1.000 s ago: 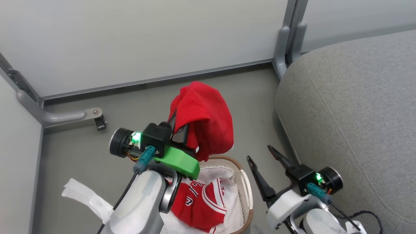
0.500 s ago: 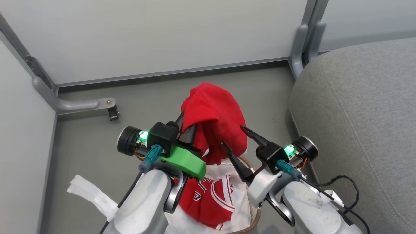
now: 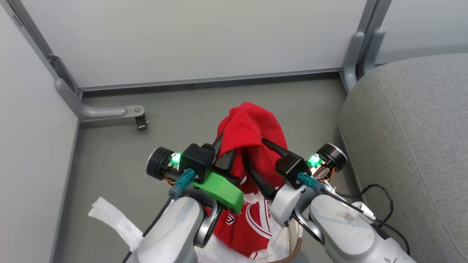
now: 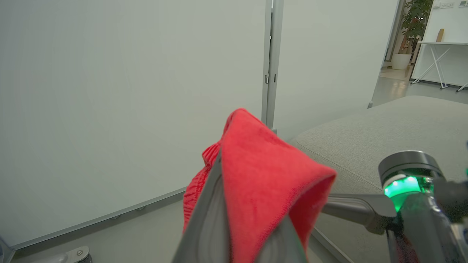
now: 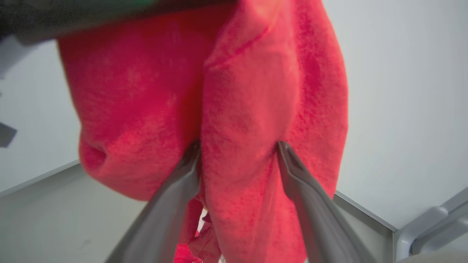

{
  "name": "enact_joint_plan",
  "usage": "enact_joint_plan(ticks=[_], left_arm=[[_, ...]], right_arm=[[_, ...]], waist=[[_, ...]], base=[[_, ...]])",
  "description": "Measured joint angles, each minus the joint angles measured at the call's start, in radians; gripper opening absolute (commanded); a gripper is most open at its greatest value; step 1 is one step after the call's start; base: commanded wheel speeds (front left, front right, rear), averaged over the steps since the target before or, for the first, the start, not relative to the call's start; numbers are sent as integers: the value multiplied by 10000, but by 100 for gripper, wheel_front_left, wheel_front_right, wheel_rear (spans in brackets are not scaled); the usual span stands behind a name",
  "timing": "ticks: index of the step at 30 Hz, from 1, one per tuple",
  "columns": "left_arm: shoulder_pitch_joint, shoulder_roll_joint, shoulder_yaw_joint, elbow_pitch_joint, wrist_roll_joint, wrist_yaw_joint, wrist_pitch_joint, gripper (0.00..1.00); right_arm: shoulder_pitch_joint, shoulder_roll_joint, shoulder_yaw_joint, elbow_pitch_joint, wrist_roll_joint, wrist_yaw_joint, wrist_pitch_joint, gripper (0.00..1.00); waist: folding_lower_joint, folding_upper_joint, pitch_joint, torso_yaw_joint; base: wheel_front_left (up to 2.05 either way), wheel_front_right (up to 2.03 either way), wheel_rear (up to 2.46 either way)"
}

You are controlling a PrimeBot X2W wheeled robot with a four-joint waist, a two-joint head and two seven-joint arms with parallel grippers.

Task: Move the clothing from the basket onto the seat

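A: Two red clothes; where are they?
B: One red top [image 3: 252,124] hangs over the basket's [image 3: 293,250] far edge, pinched tight by the left gripper [image 3: 225,149]; the jersey [image 3: 252,226] lies in the basket.
A: And the right gripper [image 5: 238,146]?
B: Wide open around a fold; if it shuts on too little, the top may slip short of the seat [image 3: 409,146].

basket [image 3: 297,247] on grey floor [image 3: 182,106]

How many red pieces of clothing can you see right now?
2. A plain red garment hangs from the left pincer above the basket; a striped jersey lies inside it. More may be hidden underneath.
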Motion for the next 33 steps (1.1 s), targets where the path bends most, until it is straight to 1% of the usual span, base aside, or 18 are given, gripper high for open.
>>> enact_joint_plan(ticks=[2,3,4,5,6,7,8,9,13,16,17,18,19,26,33], left_arm=[[-2,2,-127,-12,-88,38,0,0],[-2,2,-178,-19,-138,71,0,0],[-2,4,-259,-33,-196,79,0,0],[-1,4,-322,-58,-259,96,0,0],[-1,0,-359,-75,-286,121,0,0],[-1,2,-399,-90,-309,161,0,0],[-1,2,-435,-100,-374,180,0,0],[0,4,-466,-98,-403,190,0,0],[-2,2,-487,-84,-445,267,0,0],[-2,0,-453,-46,-431,267,0,0],[-3,0,-433,-33,-410,268,-2,33],[-6,2,-387,-23,-364,272,0,48],[-14,2,-351,12,-360,286,0,100],[-9,29,-153,88,4,228,-2,100],[76,77,100,155,267,-8,0,100]], right_arm=[[-74,4,48,138,58,0,0,100],[-105,6,52,180,73,0,0,92],[-134,6,50,222,98,0,0,87],[-146,4,46,261,132,0,0,49],[-149,4,48,301,171,0,0,42],[-153,4,44,326,209,0,0,11],[-184,8,54,393,286,0,0,3],[-196,6,52,410,320,0,0,0],[-222,8,-79,384,397,0,0,0],[-205,-2,-376,303,445,0,0,0],[-194,-2,-458,255,454,0,0,0],[-169,2,-556,182,460,0,0,0],[-147,6,-617,117,458,0,0,0],[-23,6,-1283,-288,336,0,0,0],[159,2,-1772,-560,219,4,0,0]], waist=[[0,0,-20,77],[0,0,-27,106],[0,0,-35,139],[0,0,-41,168],[0,0,-45,186],[0,0,-44,205],[0,0,-33,213],[0,0,-23,214],[0,0,43,153],[0,0,98,62],[0,0,120,40],[0,0,149,7],[0,0,175,-37],[0,0,344,-553],[0,0,475,-1437]], base=[[0,0,0],[0,0,0],[0,0,0],[0,0,0],[0,0,0],[0,0,0],[0,0,0],[0,0,0],[0,0,0],[0,0,0],[0,0,0],[0,0,0],[0,0,0],[0,0,0],[0,0,0]])
